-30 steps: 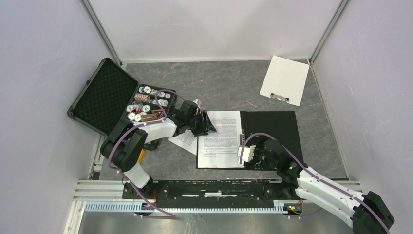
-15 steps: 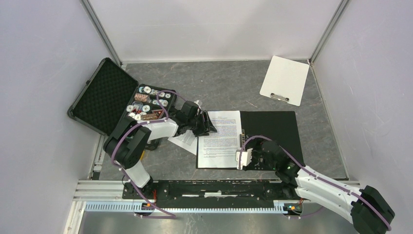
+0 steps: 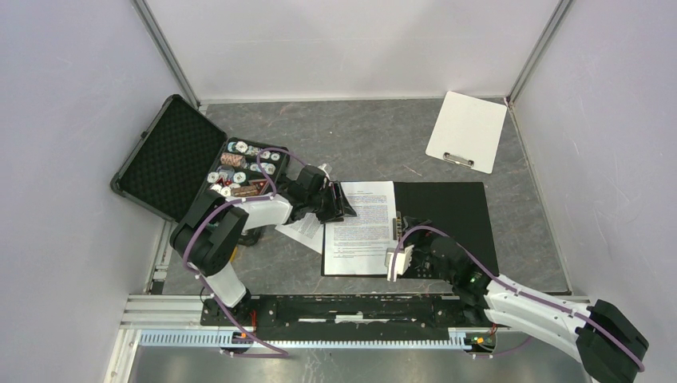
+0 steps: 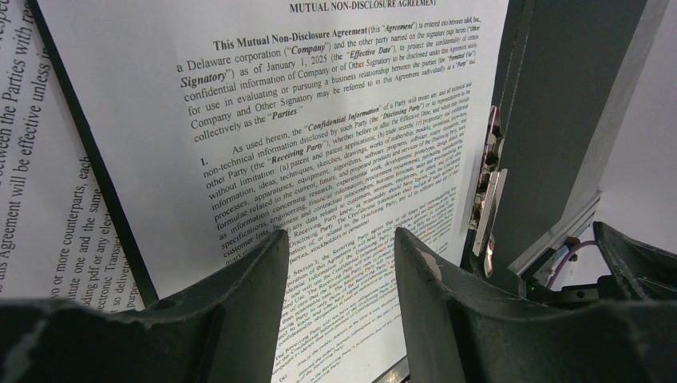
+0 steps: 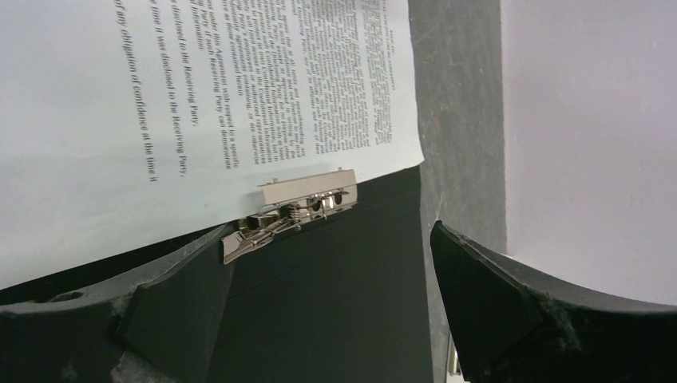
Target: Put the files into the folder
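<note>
A printed sheet [image 5: 199, 96] lies on the black inside of the folder [image 5: 335, 295]. A metal clip [image 5: 295, 211] sits at the sheet's edge. The end effector [image 5: 329, 235] has its dark fingers [image 5: 172, 311] spread wide, holding nothing. Past the folder lie a grey worktop [image 5: 455, 96] strip and a pale wall [image 5: 591, 120].

Matt paper files [image 4: 335, 159]; folder [image 5: 351, 303] matt black, perhaps plastic; clip [image 5: 299, 209] shiny metal.

Clipboard [image 3: 467, 130], open chip case [image 3: 172, 155]
</note>
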You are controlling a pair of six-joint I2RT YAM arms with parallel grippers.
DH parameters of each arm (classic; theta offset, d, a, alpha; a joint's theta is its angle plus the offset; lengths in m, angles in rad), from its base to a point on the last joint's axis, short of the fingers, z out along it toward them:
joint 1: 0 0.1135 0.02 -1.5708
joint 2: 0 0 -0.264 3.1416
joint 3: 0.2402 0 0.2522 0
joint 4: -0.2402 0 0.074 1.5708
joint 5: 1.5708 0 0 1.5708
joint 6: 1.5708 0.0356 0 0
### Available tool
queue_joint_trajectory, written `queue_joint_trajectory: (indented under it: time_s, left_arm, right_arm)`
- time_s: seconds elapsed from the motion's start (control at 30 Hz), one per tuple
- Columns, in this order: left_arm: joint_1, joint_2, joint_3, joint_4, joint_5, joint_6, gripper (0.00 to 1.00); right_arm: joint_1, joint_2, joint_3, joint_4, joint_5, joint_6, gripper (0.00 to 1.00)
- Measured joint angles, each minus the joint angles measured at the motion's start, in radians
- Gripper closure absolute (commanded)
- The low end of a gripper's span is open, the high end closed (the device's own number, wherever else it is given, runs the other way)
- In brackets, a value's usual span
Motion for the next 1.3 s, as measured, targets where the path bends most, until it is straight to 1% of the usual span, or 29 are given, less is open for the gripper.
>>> queue_joint_trajectory:
  time_s: [0.2, 0.47, 0.63, 0.83, 0.97, 1.03, 1.13, 1.2, 1.23, 1.3]
  left_arm:
    - [0.000, 0.003, -0.005, 0.020, 0.005, 0.000, 0.41]
    - [0.000, 0.006, -0.014, 0.045, 0.011, 0.000, 0.40]
    - [0.000, 0.006, -0.028, 0.074, 0.017, -0.001, 0.40]
    - [0.000, 0.006, -0.035, 0.090, 0.017, 0.000, 0.40]
    - [0.000, 0.006, -0.037, 0.095, 0.017, -0.001, 0.40]
    - [0.000, 0.006, -0.037, 0.096, 0.017, -0.001, 0.40]
    - [0.000, 0.006, -0.037, 0.096, 0.017, 0.000, 0.40]
    - [0.000, 0.006, -0.037, 0.096, 0.019, -0.001, 0.40]
    - [0.000, 0.006, -0.037, 0.096, 0.020, 0.000, 0.40]
    - [0.000, 0.006, -0.037, 0.096, 0.024, -0.001, 0.40]
  right_arm:
    - [0.000, 0.041, 0.023, 0.032, 0.050, -0.043, 0.02]
    - [-0.008, 0.145, 0.089, 0.050, 0.046, -0.091, 0.02]
    - [-0.077, 0.238, 0.156, 0.056, -0.016, -0.105, 0.04]
    - [-0.146, 0.280, 0.206, 0.056, -0.103, -0.109, 0.05]
    - [-0.166, 0.308, 0.228, 0.055, -0.137, -0.106, 0.05]
    - [-0.170, 0.309, 0.239, 0.049, -0.148, -0.081, 0.06]
    - [-0.170, 0.292, 0.268, 0.050, -0.163, 0.017, 0.09]
    - [-0.170, 0.253, 0.283, 0.066, -0.164, 0.126, 0.14]
    - [-0.169, 0.234, 0.291, 0.074, -0.157, 0.188, 0.19]
    - [-0.169, 0.211, 0.324, 0.070, -0.107, 0.338, 0.26]
